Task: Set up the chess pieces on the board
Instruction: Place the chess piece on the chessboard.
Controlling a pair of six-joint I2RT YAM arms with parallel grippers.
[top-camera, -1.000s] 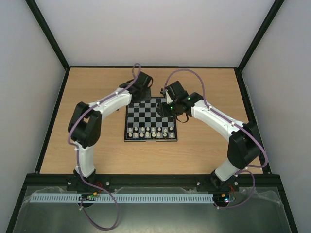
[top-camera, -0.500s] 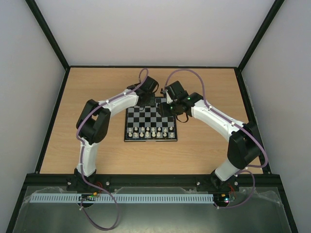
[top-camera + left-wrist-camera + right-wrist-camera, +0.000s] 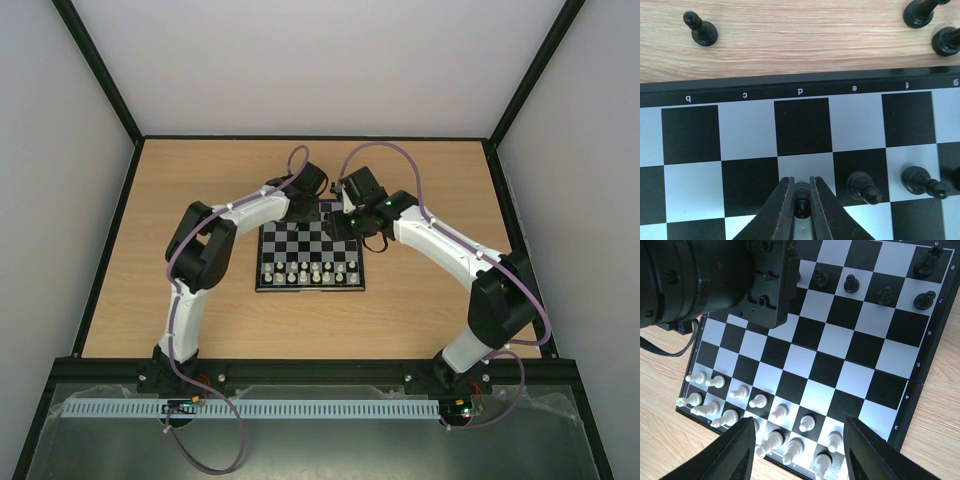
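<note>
White pieces [image 3: 759, 401] look set on the board's [image 3: 300, 232] near rows. Left gripper [image 3: 801, 181] pinches a pawn [image 3: 801, 205] on the far side; black pieces [image 3: 701, 31] stand off-board beyond. Right gripper [image 3: 799, 452] gapes, empty.

Left tool [image 3: 801, 181] pinching black pawn [image 3: 801, 205], d-file square of board [image 3: 803, 131]

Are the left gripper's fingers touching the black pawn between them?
Touching. The left wrist view shows both fingers pressed against the sides of the black pawn, with no gap on either side.

The top external camera looks down from high behind; both wrist cameras face down, close over the shared board [image 3: 310, 247].
</note>
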